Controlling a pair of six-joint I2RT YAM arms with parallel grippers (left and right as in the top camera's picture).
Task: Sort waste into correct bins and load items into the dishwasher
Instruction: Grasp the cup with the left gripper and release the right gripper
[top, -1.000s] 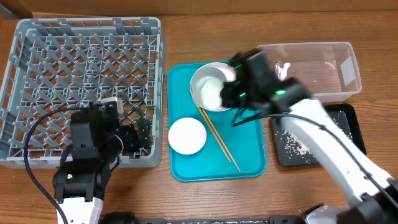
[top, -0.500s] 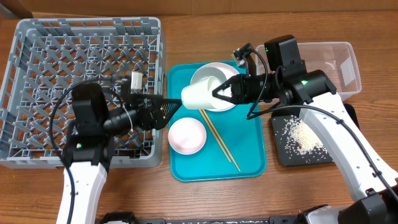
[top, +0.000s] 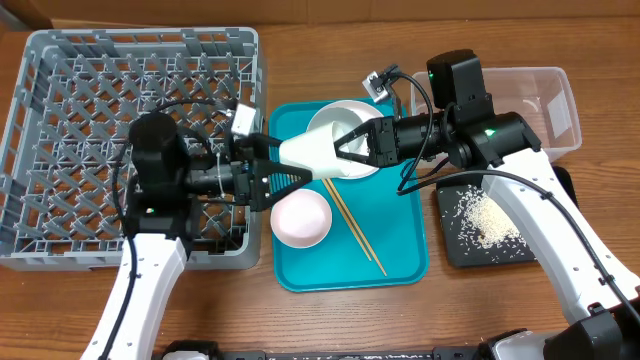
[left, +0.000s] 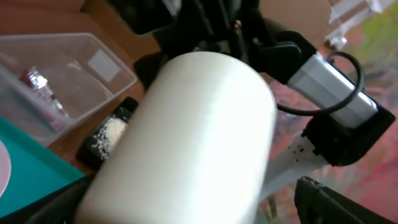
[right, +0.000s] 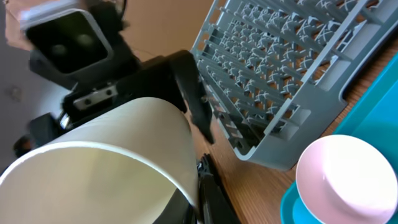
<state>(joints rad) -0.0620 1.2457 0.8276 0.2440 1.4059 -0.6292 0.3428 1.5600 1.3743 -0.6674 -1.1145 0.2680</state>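
Note:
The small white cup (top: 305, 152) lies on its side in the air over the teal tray's left edge. My right gripper (top: 345, 148) is shut on its rim; the cup fills the lower left of the right wrist view (right: 112, 162), with a dark finger against its wall. My left gripper (top: 285, 178) is open around the cup's base, and in the left wrist view the cup (left: 186, 137) sits between the spread jaws (left: 186, 205) with a gap on the right. The grey dish rack (top: 140, 38) stands at the left. A pinkish bowl (top: 301, 217), a pale bowl (top: 350, 120) and the chopsticks (top: 355, 225) lie on the tray.
The teal tray (top: 400, 260) is in the middle. The clear tub (top: 530, 110) at the back right holds the foil wrapper (left: 37, 84). The black tray (top: 448, 255) in front of it holds rice (top: 485, 220). Both arms meet at the cup above the teal tray.
My right gripper lifted the cup from the pale bowl and carried it left. My left arm swung from the rack's front to the cup and now has its jaws around the base.

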